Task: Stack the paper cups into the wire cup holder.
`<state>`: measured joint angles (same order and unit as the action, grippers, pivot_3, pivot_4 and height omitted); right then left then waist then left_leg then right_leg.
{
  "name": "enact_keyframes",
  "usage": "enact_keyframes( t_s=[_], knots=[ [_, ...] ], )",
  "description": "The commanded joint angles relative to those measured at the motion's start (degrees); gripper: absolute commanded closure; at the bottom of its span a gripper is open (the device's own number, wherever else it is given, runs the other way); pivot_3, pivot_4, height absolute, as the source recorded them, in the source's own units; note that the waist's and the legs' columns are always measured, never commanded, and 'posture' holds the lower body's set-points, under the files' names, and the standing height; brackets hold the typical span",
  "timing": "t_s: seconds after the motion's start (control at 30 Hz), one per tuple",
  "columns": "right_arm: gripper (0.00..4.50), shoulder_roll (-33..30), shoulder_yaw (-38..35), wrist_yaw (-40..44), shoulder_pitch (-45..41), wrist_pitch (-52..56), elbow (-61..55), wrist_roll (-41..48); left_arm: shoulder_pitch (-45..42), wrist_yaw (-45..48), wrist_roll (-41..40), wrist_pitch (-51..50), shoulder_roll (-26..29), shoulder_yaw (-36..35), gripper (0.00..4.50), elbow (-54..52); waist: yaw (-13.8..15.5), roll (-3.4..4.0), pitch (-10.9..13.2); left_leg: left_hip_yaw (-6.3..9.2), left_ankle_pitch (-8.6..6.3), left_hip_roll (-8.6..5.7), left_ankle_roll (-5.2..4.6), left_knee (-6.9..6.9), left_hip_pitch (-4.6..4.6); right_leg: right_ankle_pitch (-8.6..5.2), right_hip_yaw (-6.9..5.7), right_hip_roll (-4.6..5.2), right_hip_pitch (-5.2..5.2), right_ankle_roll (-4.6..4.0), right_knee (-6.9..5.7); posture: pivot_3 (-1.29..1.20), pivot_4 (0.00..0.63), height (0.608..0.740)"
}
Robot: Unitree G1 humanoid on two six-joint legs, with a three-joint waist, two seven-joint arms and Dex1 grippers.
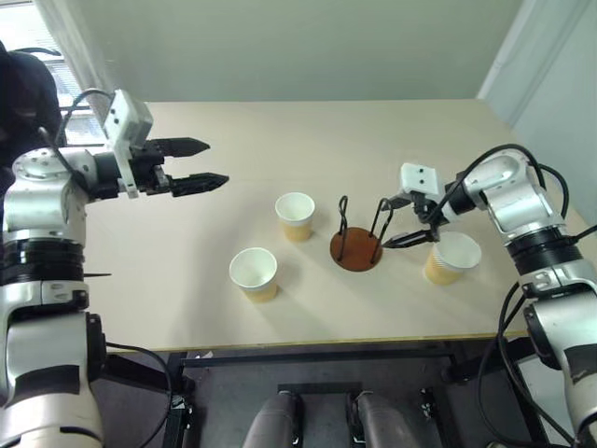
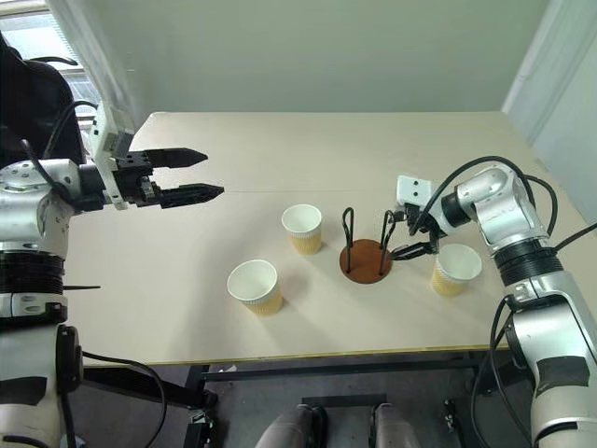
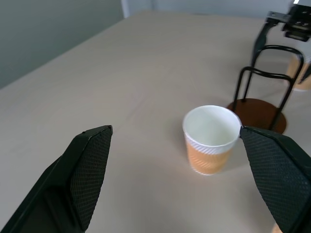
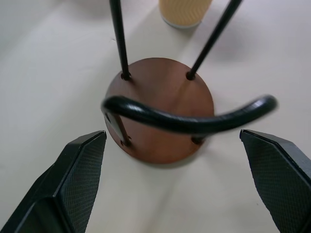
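Silver-grey jointed arms with black bands and looping black cables end in black textured two-fingered hands.

Table [image 1: 280,131]: pale beige top. Three paper cups [image 1: 295,216] [image 1: 254,273] [image 1: 451,257] are set upright on it. A wire cup holder [image 1: 356,245] is placed between them.

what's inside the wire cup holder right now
Nothing: the wire cup holder shows a bare brown base between its black loops. All three paper cups stand on the table outside it.
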<state>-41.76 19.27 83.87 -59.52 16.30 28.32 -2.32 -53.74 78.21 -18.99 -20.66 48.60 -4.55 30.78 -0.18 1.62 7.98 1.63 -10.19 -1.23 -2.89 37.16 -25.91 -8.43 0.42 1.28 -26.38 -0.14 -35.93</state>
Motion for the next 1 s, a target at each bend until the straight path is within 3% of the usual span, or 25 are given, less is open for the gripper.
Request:
enact_keyframes(
  t_s=[0.03, 0.2, 0.33, 0.5, 0.77, 1.0],
  knots=[
    [0.03, -5.9, -3.9, 2.8, 0.5, 2.7, -6.9, 1.8, 0.5, 5.5, -0.7, -1.1, -0.1, 3.0, 0.0, -4.1, 0.2, 0.0, 0.0, 0.01, -0.01, 0.0, -0.03, 0.01, -0.05, 0.01, -0.01, 0.0, 0.01, 0.02, 0.01, 0.0, 0.15, 0.74],
    [0.03, -12.5, -6.9, 6.0, 2.8, 9.8, -16.5, 5.7, 0.8, 13.8, -1.1, -2.3, -0.6, 8.8, 0.0, -7.3, 0.0, -0.03, 0.0, 0.01, -0.09, 0.01, 0.03, 0.03, -0.01, 0.01, -0.02, 0.0, 0.02, 0.03, 0.01, 0.0, 0.15, 0.74],
    [0.03, -20.4, -9.2, 8.3, 8.7, 16.8, -28.0, 10.5, -2.3, 14.3, -2.9, 0.7, -0.8, 15.8, 0.0, -6.0, 0.2, -0.03, 0.0, 0.01, -0.07, 0.07, 0.07, 0.03, 0.05, 0.0, -0.05, -0.02, 0.06, 0.04, 0.0, 0.0, 0.15, 0.74],
    [0.03, -26.6, -12.1, 8.2, 15.8, 20.8, -36.9, 14.7, -5.8, 14.3, -4.0, 3.5, -1.9, 19.1, 0.0, -2.1, 0.2, -0.05, 0.0, 0.01, -0.05, 0.07, 0.19, 0.07, 0.0, -0.02, -0.08, -0.02, 0.14, 0.13, 0.03, 0.0, 0.15, 0.74],
    [0.03, -31.3, -13.7, 4.2, 23.2, 15.3, -39.3, 12.5, -8.8, 14.3, -3.9, 7.2, -3.7, 21.4, 0.0, 3.0, 0.1, -0.05, 0.0, 0.02, -0.08, 0.04, 0.27, 0.2, 0.06, 0.07, -0.01, -0.02, 0.32, 0.45, 0.06, 0.0, 0.15, 0.74],
    [0.03, -31.7, -11.8, 2.2, 25.3, 8.9, -37.4, 8.9, -8.9, 14.3, -3.9, 8.4, -4.0, 21.4, 0.0, 3.5, 0.2, -0.05, 0.0, 0.06, -0.07, -0.04, 0.09, 0.29, -0.01, -0.05, 0.06, -0.02, 0.34, 0.85, 0.1, 0.0, 0.15, 0.74]
  ],
)
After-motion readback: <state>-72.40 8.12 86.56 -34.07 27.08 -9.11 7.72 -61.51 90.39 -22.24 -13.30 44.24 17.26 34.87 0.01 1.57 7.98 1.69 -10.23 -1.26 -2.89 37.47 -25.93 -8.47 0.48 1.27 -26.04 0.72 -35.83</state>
